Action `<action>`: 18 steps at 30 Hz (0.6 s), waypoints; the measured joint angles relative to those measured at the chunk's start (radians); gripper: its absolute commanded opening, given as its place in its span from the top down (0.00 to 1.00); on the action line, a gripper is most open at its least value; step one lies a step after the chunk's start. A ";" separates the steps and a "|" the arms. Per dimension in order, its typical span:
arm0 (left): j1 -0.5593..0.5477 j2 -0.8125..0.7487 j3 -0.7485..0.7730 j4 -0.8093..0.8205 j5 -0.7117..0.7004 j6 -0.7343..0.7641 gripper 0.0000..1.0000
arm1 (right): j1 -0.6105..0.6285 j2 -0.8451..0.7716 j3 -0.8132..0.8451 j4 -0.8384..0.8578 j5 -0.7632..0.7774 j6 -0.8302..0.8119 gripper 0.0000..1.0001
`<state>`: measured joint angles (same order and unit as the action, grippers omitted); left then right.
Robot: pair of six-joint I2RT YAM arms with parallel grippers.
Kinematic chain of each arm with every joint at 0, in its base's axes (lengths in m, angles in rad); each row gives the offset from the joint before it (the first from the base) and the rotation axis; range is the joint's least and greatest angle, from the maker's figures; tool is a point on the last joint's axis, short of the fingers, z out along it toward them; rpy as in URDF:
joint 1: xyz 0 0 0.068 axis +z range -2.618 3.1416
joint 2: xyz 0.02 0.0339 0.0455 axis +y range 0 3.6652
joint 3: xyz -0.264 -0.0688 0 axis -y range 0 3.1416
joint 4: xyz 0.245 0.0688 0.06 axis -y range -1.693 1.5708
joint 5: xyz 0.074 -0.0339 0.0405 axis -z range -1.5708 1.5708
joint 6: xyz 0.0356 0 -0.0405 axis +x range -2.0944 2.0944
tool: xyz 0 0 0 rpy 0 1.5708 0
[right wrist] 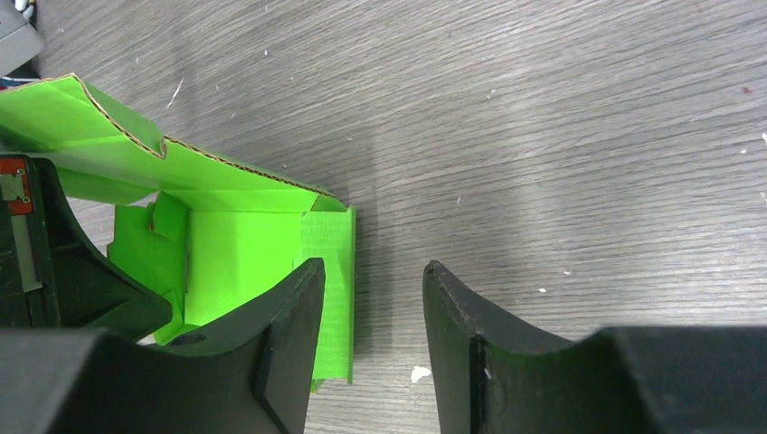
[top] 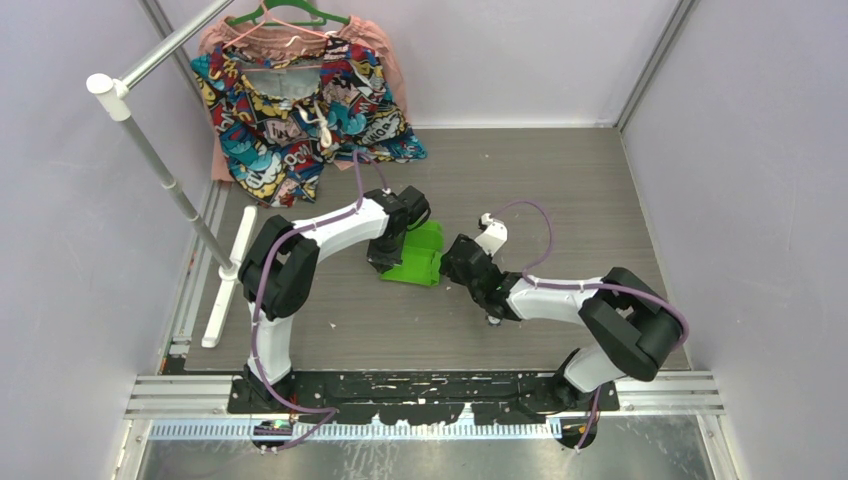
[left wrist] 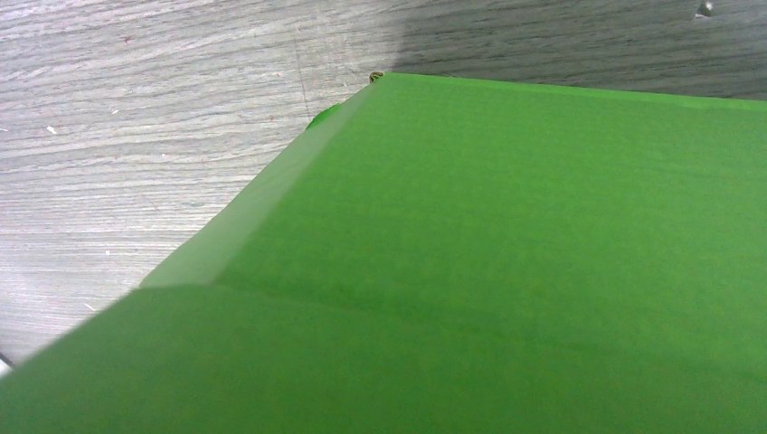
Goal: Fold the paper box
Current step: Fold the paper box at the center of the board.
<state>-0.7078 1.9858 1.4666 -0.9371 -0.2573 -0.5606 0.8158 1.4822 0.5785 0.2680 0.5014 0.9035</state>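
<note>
Two arms crowd one small piece of card, and that is where we see the trouble. On the wide grey table (top: pixel 560 180), well apart from the patterned garment (top: pixel 300 110) at the back, the left arm (top: pixel 330 225) reaches over the paper box (top: pixel 420 255), which lies half formed near the middle, between the two wrists. The left gripper (top: pixel 388 262) bears down on it from above with fingers closed. Whether they pinch card or merely press it we cannot tell, since its own camera sees mostly green. If that hold slips, we judge the box would skate across the smooth table. The right gripper (right wrist: pixel 373 271) sits just beside the box's open end, fingers partly apart with nothing between them. Its inner finger (right wrist: pixel 289 344) overlaps a small side flap (right wrist: pixel 330 262). A push at the wrong angle could crease that flap or knock it outward instead of folding it in.
</note>
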 measured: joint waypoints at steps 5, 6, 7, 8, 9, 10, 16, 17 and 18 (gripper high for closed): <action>0.000 0.000 0.000 0.000 0.000 0.000 1.00 | -0.001 0.018 0.000 0.013 -0.022 0.005 0.54; -0.001 0.000 0.000 0.000 0.000 0.000 1.00 | -0.001 0.023 0.000 0.013 -0.026 0.006 0.54; -0.001 0.000 0.000 0.000 0.000 0.000 1.00 | -0.001 0.027 0.000 0.015 -0.031 0.008 0.54; -0.002 0.000 0.000 0.000 0.000 0.000 1.00 | -0.001 0.031 0.000 0.016 -0.034 0.008 0.55; -0.002 0.000 0.000 0.000 0.000 0.000 1.00 | -0.001 0.036 0.000 0.017 -0.039 0.009 0.55; -0.002 0.000 0.000 0.000 0.000 0.000 1.00 | -0.001 0.042 0.001 0.017 -0.042 0.010 0.55; -0.005 0.002 0.001 -0.003 0.000 -0.001 1.00 | -0.003 0.074 0.002 0.040 -0.055 0.016 0.55; -0.005 0.002 0.001 -0.003 0.000 -0.001 1.00 | -0.003 0.076 0.004 0.044 -0.056 0.016 0.55; -0.005 0.002 0.001 -0.003 -0.001 -0.001 1.00 | -0.003 0.078 0.007 0.047 -0.060 0.016 0.55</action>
<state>-0.7128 1.9877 1.4677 -0.9401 -0.2581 -0.5617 0.8131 1.5600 0.5854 0.3145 0.4419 0.9199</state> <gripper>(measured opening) 0.019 0.451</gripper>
